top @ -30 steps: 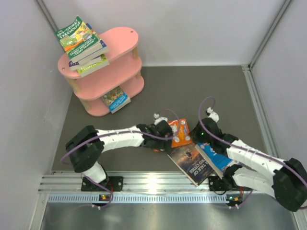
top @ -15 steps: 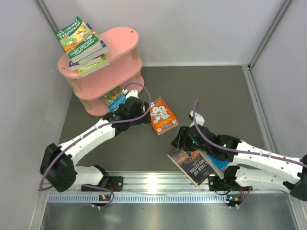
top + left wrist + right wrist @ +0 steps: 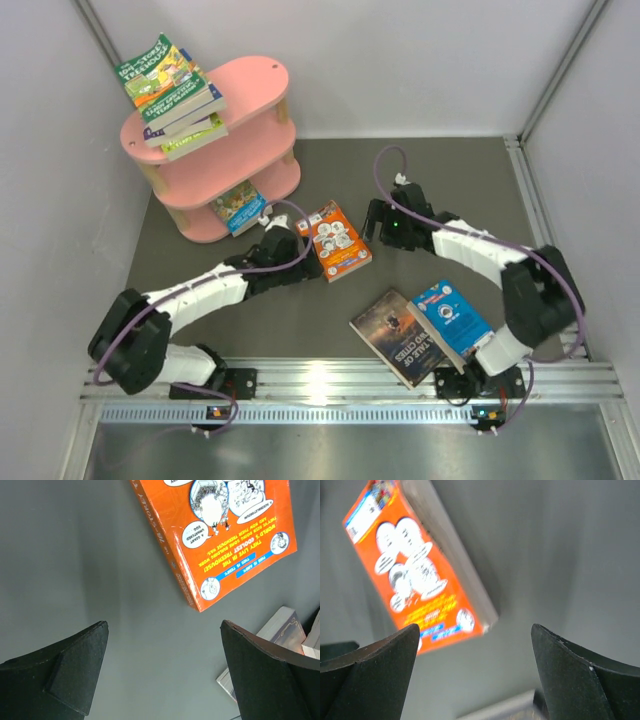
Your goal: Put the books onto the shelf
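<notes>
- The orange book (image 3: pixel 339 240) lies flat on the table (image 3: pixel 420 170) between the two pincers and touches neither.
- The left gripper (image 3: pixel 164 630) has its fingers wide apart and holds nothing. The book sits just ahead of the tips, with its nearest corner a little toward the right finger. Its spine runs away from the pincer on a slant, not across the gap.
- The right gripper (image 3: pixel 474 630) is likewise spread and empty. The same book lies ahead of it and toward its left finger, with the page edge on the pincer's side.
- Both pincers are near the book, and the left looks slightly nearer. The shelf (image 3: pixel 250 85) stands off to the left pincer's own left side, well apart from the right pincer, so the left arm seems better placed for the carry.
- Because the book lies flat with its long axis roughly along the left pincer's reach, the fingers would probably need to catch an edge rather than close across the cover.
</notes>
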Controlling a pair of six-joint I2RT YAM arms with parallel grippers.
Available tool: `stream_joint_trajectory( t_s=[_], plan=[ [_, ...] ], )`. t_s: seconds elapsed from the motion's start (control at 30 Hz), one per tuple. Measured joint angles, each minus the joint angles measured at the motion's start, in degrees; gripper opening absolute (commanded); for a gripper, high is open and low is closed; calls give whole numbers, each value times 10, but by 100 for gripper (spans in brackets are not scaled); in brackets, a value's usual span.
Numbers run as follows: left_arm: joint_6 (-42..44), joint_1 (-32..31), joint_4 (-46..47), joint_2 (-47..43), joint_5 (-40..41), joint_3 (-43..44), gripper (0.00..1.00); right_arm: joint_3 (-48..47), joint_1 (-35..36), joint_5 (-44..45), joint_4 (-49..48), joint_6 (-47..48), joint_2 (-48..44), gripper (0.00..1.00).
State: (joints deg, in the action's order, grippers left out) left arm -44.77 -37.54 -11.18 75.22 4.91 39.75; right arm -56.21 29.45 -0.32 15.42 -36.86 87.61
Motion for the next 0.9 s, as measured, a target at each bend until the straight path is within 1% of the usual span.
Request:
stream_joint_trajectory(
  t_s=[0.1, 0.2, 0.37, 0.47, 0.53, 0.6, 0.63, 0.7, 0.73, 0.8, 0.83, 0.9],
  plan=[
    [-8, 9, 36, 45, -18, 5, 99, -26, -25, -43, -34, 12, 80, 92],
    [-21, 30, 77, 92, -49, 8, 99, -47, -48, -87, -66, 19, 148, 91],
    [-48, 70, 174, 149, -100, 16, 99, -68, -57, -172, -142, 17, 195, 90],
    [-64, 79, 235, 181, -128, 21, 99, -43, -57, -242, -223, -3, 210, 90],
    [-81, 82, 284, 201, -154, 20, 99, -2, -57, -292, -301, -27, 212, 88],
    [-97, 89, 328, 212, -170, 8, 99, 44, -62, -312, -388, -50, 211, 86],
    [-109, 95, 355, 217, -179, 0, 99, 68, -70, -324, -435, -68, 212, 81],
    [-130, 105, 424, 231, -192, -22, 97, 114, -80, -334, -523, -101, 214, 75],
    [-143, 108, 458, 238, -195, -33, 97, 137, -83, -337, -565, -118, 217, 64],
    [-171, 113, 534, 257, -210, -56, 95, 176, -85, -347, -629, -153, 225, 55],
    [-185, 114, 568, 268, -217, -64, 94, 187, -84, -357, -646, -166, 229, 39],
    [-205, 115, 625, 283, -221, -82, 93, 208, -81, -376, -671, -190, 234, 29]
  ],
)
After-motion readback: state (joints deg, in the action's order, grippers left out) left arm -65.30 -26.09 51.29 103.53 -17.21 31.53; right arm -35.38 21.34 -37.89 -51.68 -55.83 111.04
